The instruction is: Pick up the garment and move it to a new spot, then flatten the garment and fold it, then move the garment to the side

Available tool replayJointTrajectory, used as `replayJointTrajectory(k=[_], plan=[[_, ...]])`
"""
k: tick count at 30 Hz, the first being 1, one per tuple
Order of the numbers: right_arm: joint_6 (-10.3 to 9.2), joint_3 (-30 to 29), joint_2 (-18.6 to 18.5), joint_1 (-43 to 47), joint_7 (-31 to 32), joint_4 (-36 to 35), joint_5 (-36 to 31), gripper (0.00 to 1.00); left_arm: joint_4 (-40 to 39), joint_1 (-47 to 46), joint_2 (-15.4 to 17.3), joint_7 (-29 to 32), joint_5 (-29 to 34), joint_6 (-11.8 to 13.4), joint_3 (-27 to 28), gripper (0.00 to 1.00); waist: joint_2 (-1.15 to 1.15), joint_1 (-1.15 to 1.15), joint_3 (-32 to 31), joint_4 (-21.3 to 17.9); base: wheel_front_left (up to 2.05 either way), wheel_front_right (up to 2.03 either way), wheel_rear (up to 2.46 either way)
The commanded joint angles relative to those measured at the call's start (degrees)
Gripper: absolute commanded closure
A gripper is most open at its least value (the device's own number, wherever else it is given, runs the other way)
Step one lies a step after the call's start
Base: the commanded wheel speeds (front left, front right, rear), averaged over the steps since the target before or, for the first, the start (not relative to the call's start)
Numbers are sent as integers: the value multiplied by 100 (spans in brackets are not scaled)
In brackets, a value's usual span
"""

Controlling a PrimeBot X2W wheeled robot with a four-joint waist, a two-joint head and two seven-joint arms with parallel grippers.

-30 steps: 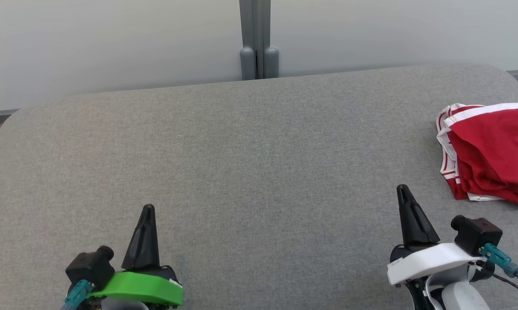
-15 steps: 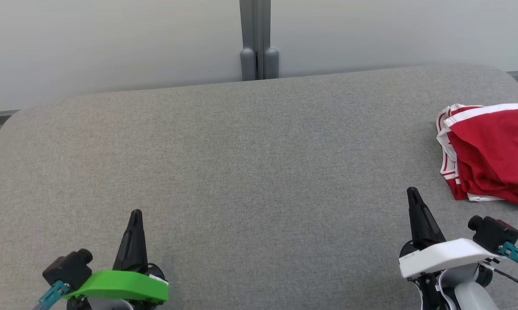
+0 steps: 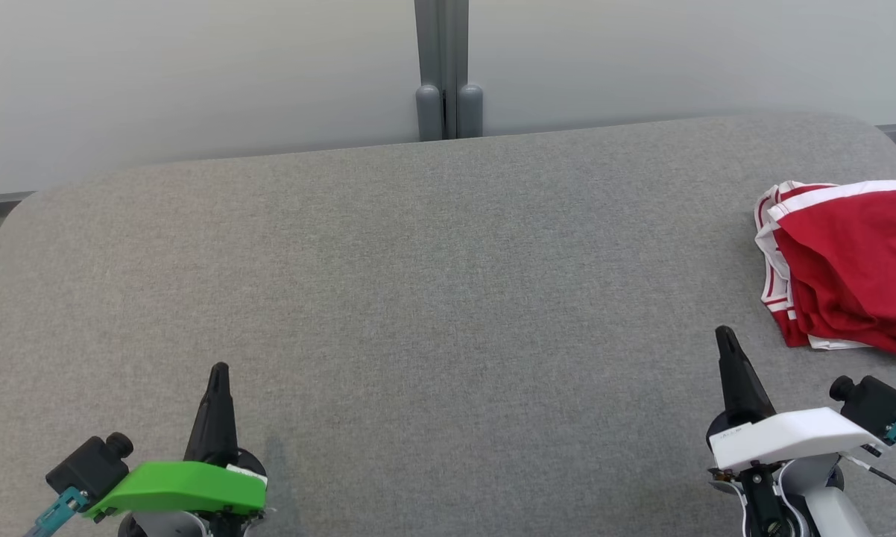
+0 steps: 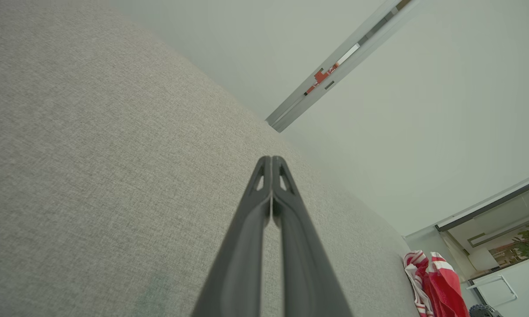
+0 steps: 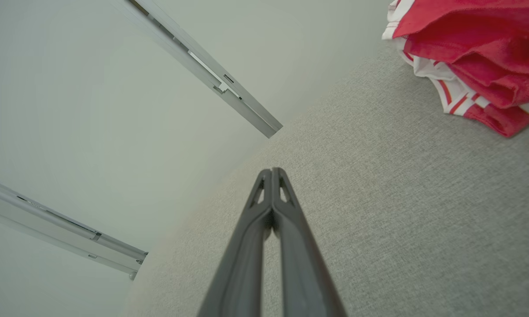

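A red garment [image 3: 850,268] with white striped trim lies folded at the right edge of the grey cushioned surface [image 3: 433,298]. The left wrist view catches the garment [image 4: 440,286] far off at its lower right, and the right wrist view has the garment [image 5: 471,57] at its upper right. My left gripper [image 3: 219,369] sits at the lower left, shut and empty, its fingertips pressed together [image 4: 271,159]. At the lower right my right gripper [image 3: 724,332] is shut and empty too [image 5: 271,171], a short way left of and nearer than the garment.
A pale wall with a grey vertical post [image 3: 442,67] stands behind the surface's far edge. The rounded corners of the cushion fall away at far left and far right.
Both grippers have drawn back toward the bottom of the head view, the left one drifting outward to the left and the right one outward to the right. The garment has not moved.
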Motion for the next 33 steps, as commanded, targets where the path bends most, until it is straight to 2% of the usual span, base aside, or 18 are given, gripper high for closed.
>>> replayJointTrajectory(k=[1,33], plan=[[1,-36,-29,-171,46,-51,207,100,-54,-181,56,54,-201,-34,54,100,0,0,-1,0,0,0,0],[2,-298,-51,-250,588,53,2187,100,95,-337,79,595,-2077,-147,439,100,0,0,-31,6,0,0,0]])
